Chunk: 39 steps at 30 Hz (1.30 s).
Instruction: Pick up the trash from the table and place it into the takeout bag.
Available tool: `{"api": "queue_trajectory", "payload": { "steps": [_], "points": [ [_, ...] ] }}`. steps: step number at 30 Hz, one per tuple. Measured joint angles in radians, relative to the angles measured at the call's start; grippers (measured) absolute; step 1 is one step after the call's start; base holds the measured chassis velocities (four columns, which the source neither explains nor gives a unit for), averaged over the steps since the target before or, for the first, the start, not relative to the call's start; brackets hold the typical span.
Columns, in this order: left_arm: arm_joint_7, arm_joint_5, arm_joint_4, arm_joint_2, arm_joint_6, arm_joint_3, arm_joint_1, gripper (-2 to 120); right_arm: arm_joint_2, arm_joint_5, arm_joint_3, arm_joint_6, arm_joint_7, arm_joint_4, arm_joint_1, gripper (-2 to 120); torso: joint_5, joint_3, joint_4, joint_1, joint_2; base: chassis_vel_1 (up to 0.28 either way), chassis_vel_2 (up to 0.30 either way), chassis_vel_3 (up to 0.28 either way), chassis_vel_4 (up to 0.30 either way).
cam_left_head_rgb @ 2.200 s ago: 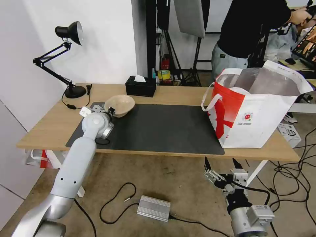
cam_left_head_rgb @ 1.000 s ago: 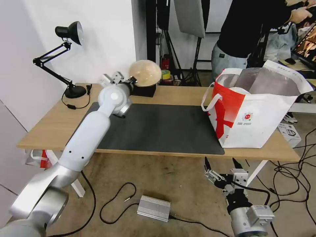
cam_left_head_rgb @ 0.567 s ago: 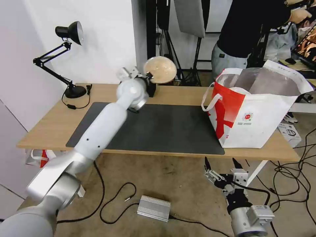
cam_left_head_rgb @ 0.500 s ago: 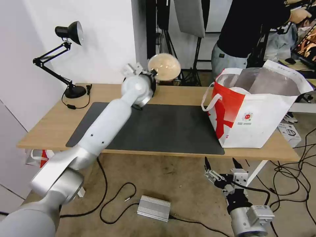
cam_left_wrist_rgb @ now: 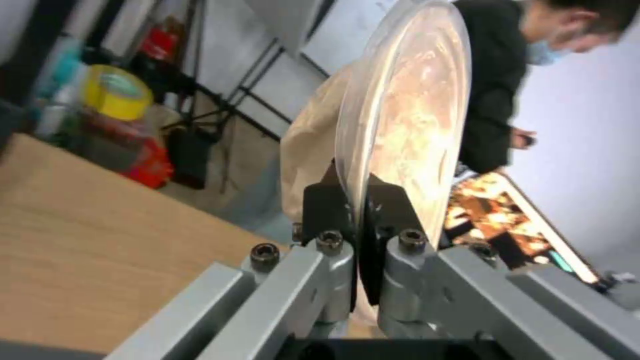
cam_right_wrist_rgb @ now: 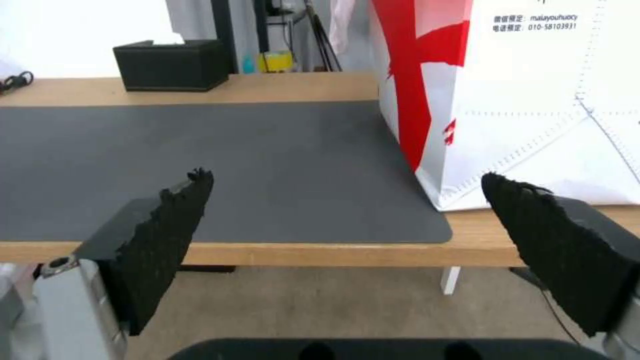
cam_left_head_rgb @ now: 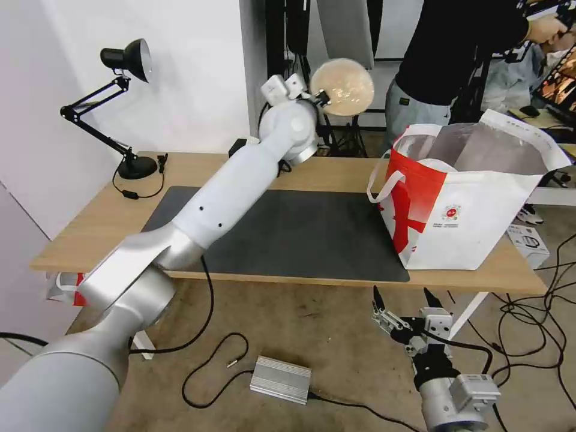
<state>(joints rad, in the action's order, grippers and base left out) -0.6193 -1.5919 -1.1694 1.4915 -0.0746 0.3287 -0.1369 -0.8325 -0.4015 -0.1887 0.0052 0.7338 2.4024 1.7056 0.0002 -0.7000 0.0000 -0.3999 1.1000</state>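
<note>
My left gripper (cam_left_head_rgb: 319, 96) is shut on the rim of the beige paper bowl (cam_left_head_rgb: 342, 86), which is tipped on edge high above the table's (cam_left_head_rgb: 336, 171) back edge. It hangs to the left of the takeout bag (cam_left_head_rgb: 474, 204) and above its mouth. In the left wrist view the fingers (cam_left_wrist_rgb: 327, 210) pinch the bowl's (cam_left_wrist_rgb: 407, 120) thin rim. The red-and-white bag stands open on the table's right end, with a white rounded shape (cam_left_head_rgb: 436, 163) inside. My right gripper (cam_left_head_rgb: 405, 298) is held open in front of the table's front edge, above the height of its top, facing the mat (cam_right_wrist_rgb: 233, 160) and the bag (cam_right_wrist_rgb: 533, 100).
A black desk lamp (cam_left_head_rgb: 127, 59) stands at the table's back left. The black tissue box (cam_right_wrist_rgb: 173, 64) sits at the back edge. A person in black stands behind the bag. A metal box (cam_left_head_rgb: 280, 379) and cables lie on the floor.
The left arm has lifted the bowl off the mat's left end and carried it up and to the right, nearer the bag. The right arm has not moved.
</note>
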Motion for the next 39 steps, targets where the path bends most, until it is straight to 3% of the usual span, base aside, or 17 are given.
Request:
{"api": "queue_trajectory", "payload": {
  "steps": [7,19,27,39],
  "points": [
    [0.046,0.002,0.051,0.058,0.010,0.002,-0.030,0,0.000,0.000,0.000,0.000,0.000,0.000,0.000,100,0.0000,0.000,-0.0001,0.000,0.000,0.000,0.000,0.000,0.000],
    [0.126,0.000,0.082,0.101,0.017,0.091,-0.065,0,0.000,0.000,0.000,0.000,0.000,0.000,0.000,100,-0.0001,0.000,0.0000,0.000,0.000,0.000,0.000,0.000,0.000],
    [0.153,0.002,0.071,0.103,0.028,0.178,-0.068,0,0.000,0.000,0.000,0.000,0.000,0.000,0.000,100,-0.0001,0.000,0.0000,0.000,0.000,0.000,0.000,0.000,0.000],
    [0.172,0.029,-0.005,0.062,0.035,0.322,-0.073,0,0.000,0.000,0.000,0.000,0.000,0.000,0.000,100,-0.0002,0.000,0.0001,0.000,0.000,0.000,0.000,0.000,0.000]
  ]
}}
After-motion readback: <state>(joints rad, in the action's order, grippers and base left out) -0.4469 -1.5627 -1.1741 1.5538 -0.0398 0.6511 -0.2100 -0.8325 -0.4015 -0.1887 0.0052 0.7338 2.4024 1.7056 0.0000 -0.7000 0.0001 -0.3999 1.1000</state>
